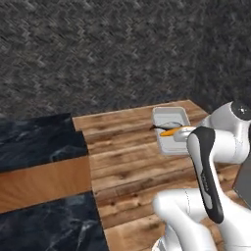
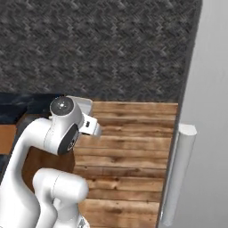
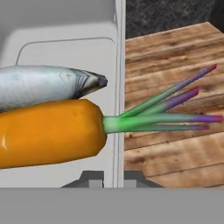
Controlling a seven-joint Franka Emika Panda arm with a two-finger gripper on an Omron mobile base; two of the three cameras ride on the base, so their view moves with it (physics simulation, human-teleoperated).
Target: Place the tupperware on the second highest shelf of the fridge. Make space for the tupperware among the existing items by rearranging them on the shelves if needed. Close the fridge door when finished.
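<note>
The tupperware (image 1: 170, 117) is a pale grey open tray held in my gripper above the wooden floor (image 1: 127, 162); a silver fish (image 3: 43, 85) and an orange carrot (image 3: 48, 133) with green-purple leaves lie in it. In the hand view its right rim wall (image 3: 119, 65) runs down between my two fingertips. My gripper (image 3: 113, 179) sits close in on that rim, fingers narrowly set on either side of it. From the left base the hand (image 1: 184, 133) is at the tray's near right edge. The fridge door (image 2: 209, 111), grey with a silver handle (image 2: 178, 173), stands shut at the right.
Dark marble counter (image 1: 39, 142) and a wood panel (image 1: 44, 181) lie left of the wooden floor. A dark woven wall (image 1: 122, 49) backs the counter. My white arm (image 1: 211, 162) rises in front of the tray.
</note>
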